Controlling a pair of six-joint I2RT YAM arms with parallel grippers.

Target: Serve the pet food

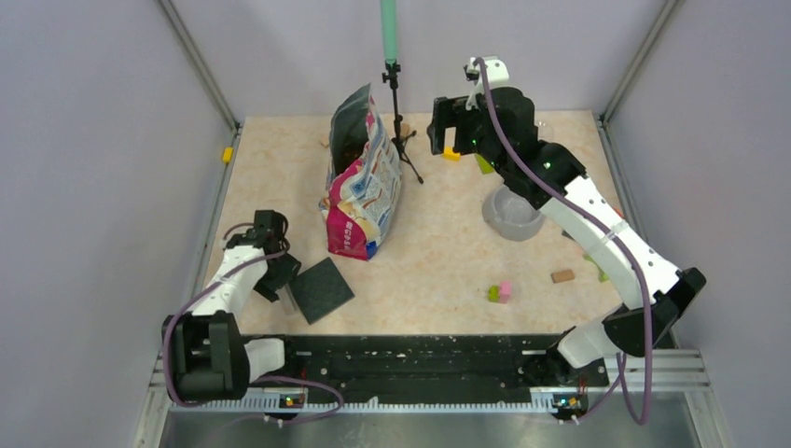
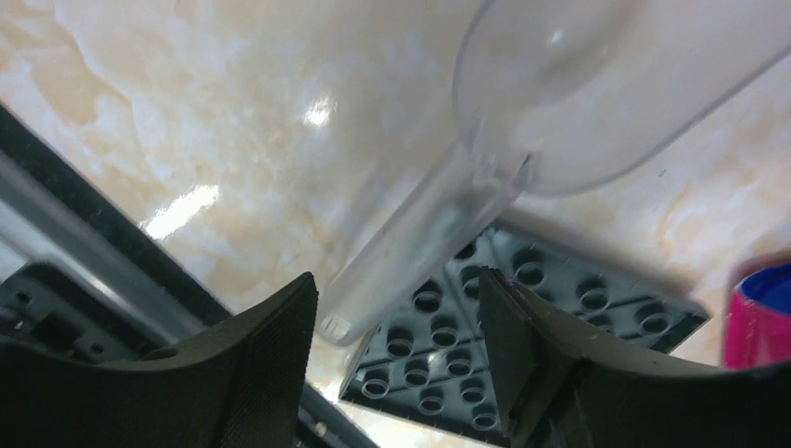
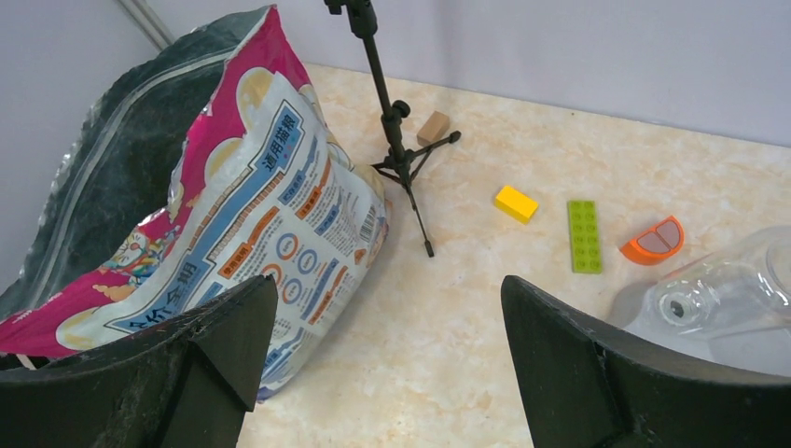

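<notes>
Clear scoop (image 2: 578, 84) framed by our left pincer (image 2: 399, 303)
Its jaws straddle the handle (image 2: 420, 243), unclamped; our right pincer (image 3: 387, 308) gapes empty before the pet-food bag (image 3: 270, 196).

The bag (image 3: 280, 215) looks glossy, the scoop (image 2: 597, 93) clear smooth plastic, the tabletop (image 2: 233, 121) shiny.

The bag (image 3: 270, 196) is pink-and-blue printed, the bowl (image 1: 508, 227) grey, the table (image 1: 448, 271) beige-marbled.
</notes>
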